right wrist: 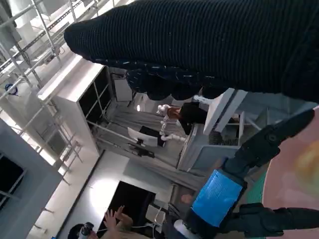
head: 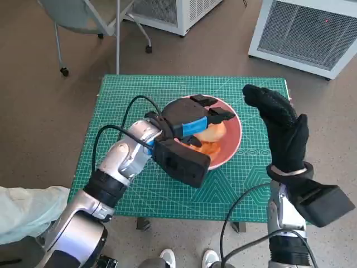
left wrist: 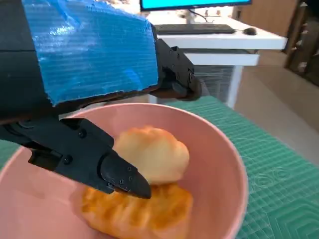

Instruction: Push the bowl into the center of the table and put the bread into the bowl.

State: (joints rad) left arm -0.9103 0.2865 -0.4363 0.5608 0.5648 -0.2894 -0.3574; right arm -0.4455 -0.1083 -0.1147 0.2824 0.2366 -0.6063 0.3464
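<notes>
bowl: round pink plastic bowl (head: 233,144), middle of my green cutting-mat table (head: 128,100)
bread: golden bread pieces (left wrist: 149,164), inside bowl
left hand (head: 195,117): over bowl, fingers apart, holding nothing
right hand (head: 281,125): raised at right edge, fingers spread, empty

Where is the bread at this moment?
The bread lies inside the pink bowl near the table's middle in the head view, directly under the left hand.

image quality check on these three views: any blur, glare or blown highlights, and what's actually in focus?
Head view: even light, sharp, wide-angle bend at the edges. Left wrist view: bread and pink bowl blurred; left hand sharp up close, some sheen on the blue tape. Right wrist view: turned on its side, windows blown out; right hand crisp, bowl edge blurred.
</notes>
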